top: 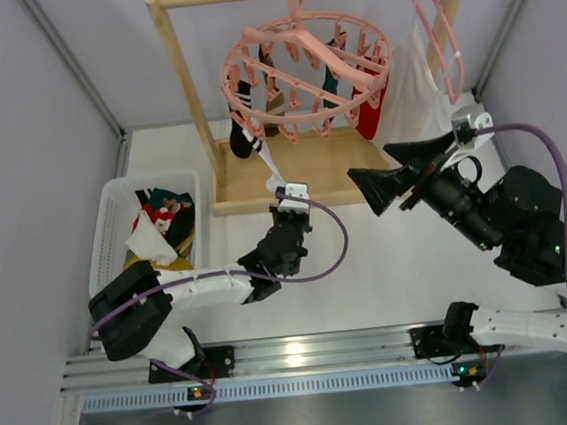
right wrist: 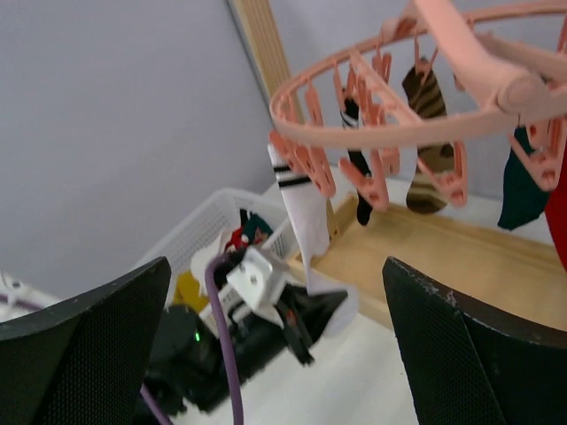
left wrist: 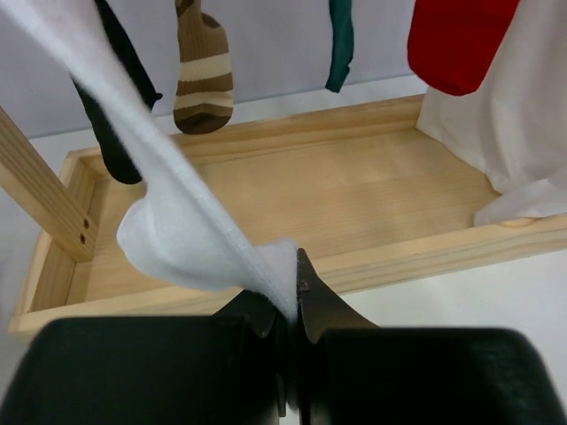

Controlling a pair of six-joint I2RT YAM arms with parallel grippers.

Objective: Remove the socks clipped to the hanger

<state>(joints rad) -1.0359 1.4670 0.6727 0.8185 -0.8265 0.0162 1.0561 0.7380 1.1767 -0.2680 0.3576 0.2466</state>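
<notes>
White sock point(left wrist: 173, 235) — inside left gripper point(left wrist: 286, 285)

Overhead camera is looking down from behind the arm bases over the desk point(top: 389, 263); both wrist cameras are facing the wooden rack point(top: 329, 168), the left one closest, all three sharing its base.

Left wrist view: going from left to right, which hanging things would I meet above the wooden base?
In order: black sock → brown striped sock → dark teal sock → red sock → white garment. The stretched white sock crosses the left part, so I omit it.
</notes>
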